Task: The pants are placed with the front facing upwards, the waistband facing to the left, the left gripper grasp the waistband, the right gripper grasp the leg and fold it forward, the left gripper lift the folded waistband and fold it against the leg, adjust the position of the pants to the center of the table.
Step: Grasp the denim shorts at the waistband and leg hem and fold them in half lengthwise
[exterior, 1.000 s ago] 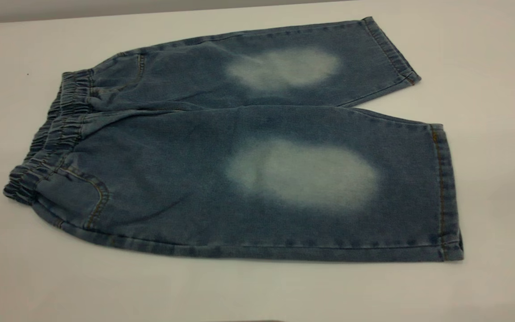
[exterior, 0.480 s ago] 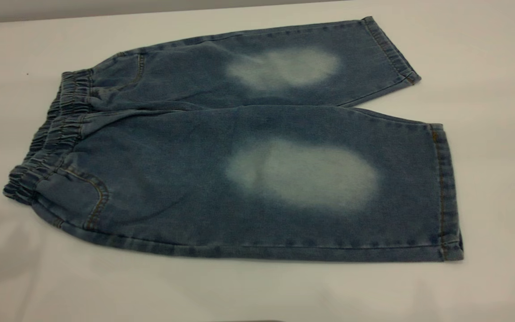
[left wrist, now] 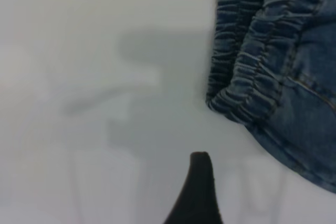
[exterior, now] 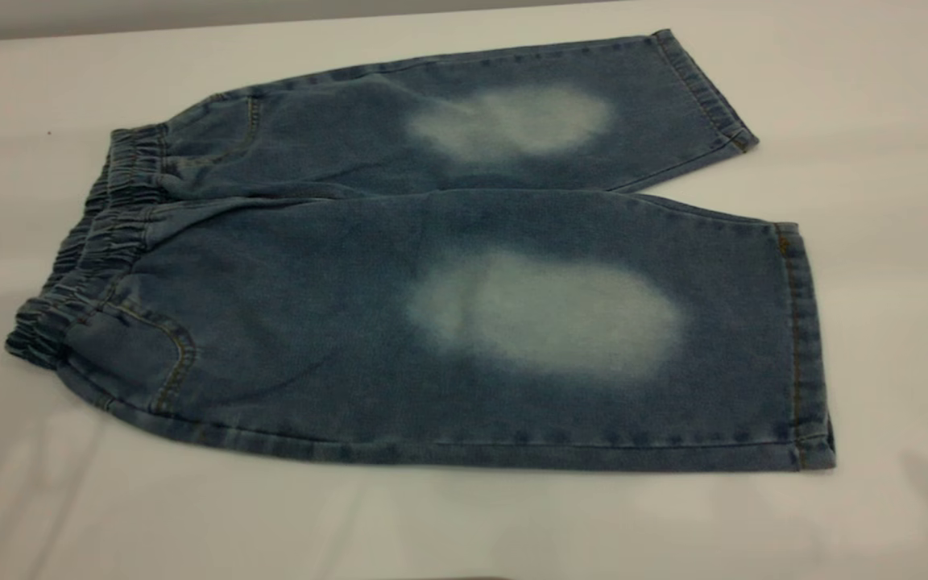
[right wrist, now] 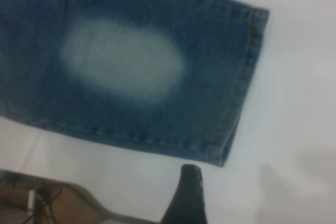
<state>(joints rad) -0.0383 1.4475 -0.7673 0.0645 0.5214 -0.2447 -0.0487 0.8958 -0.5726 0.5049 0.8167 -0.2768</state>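
Blue denim pants (exterior: pixel 448 266) lie flat on the white table (exterior: pixel 875 97), waistband (exterior: pixel 101 242) at the left, same spot as before. New shadows fall nearby. Whether either claw is apart or together can't be told.

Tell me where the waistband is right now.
In the exterior view the waistband lies flat at the left end of the pants on the table; the left gripper hovers beside it, not touching.
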